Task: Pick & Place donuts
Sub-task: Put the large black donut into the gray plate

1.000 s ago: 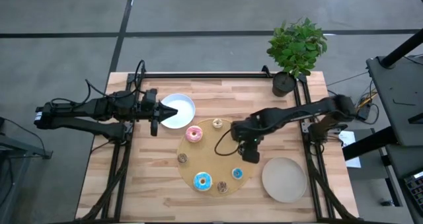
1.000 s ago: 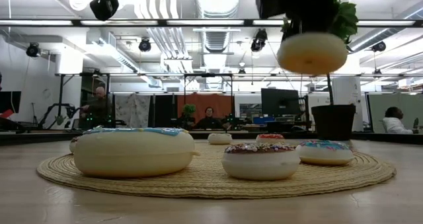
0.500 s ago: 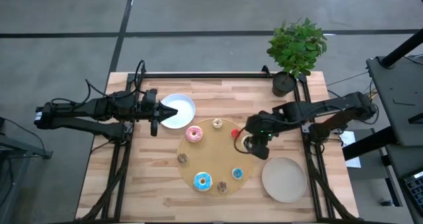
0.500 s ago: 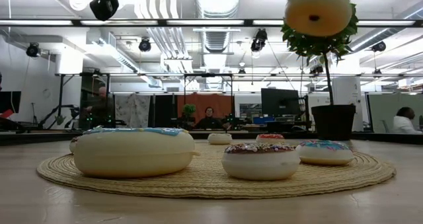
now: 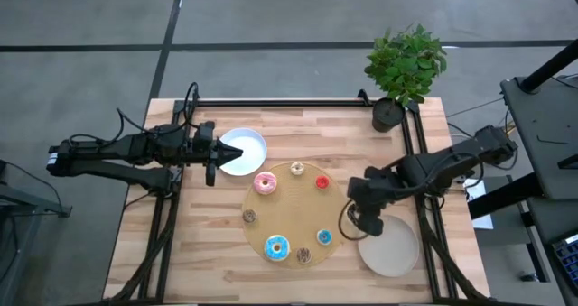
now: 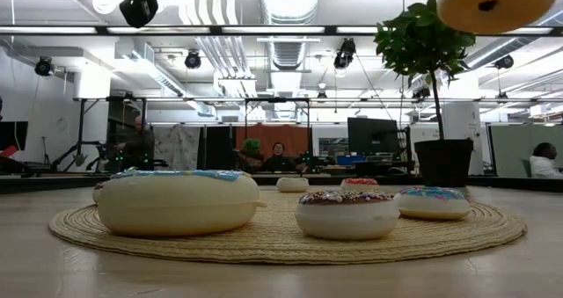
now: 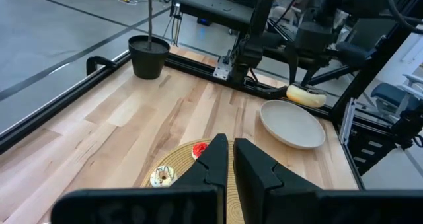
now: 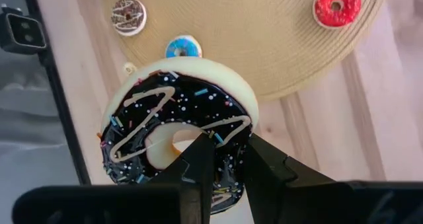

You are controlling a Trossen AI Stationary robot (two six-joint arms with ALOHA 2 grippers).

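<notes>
My right gripper [image 5: 359,217] is shut on a chocolate-iced donut [image 8: 178,125] with sprinkles. It hovers by the right edge of the round woven board [image 5: 293,217], next to the beige plate [image 5: 388,245]. The low view shows the donut's tan underside [image 6: 493,3] high up. Several donuts lie flat on the board: pink [image 5: 265,183], tan [image 5: 297,169], red [image 5: 322,181], large blue [image 5: 276,247], small blue [image 5: 324,237] and two brown [image 5: 249,216] [image 5: 304,255]. My left gripper [image 5: 233,151] is shut and empty over the white plate [image 5: 256,142]. My right gripper pinches the donut's ring wall [image 8: 228,128], one finger [image 8: 198,159] in the centre hole and the other finger [image 8: 264,163] outside the rim. The fingers come from above, pointing down. The donut is lifted clear of the table, icing up and slightly tilted.
A potted plant [image 5: 405,67] stands at the table's far right corner. Black frame rails run along the left, right and far edges. Bare wood lies along the near edge and between the white plate and the plant.
My right gripper has carried the chocolate donut from above the board's right part toward the table's right and near edges, ending beside the beige plate. The donut has risen in the low view and tipped, so its underside and hole show.
</notes>
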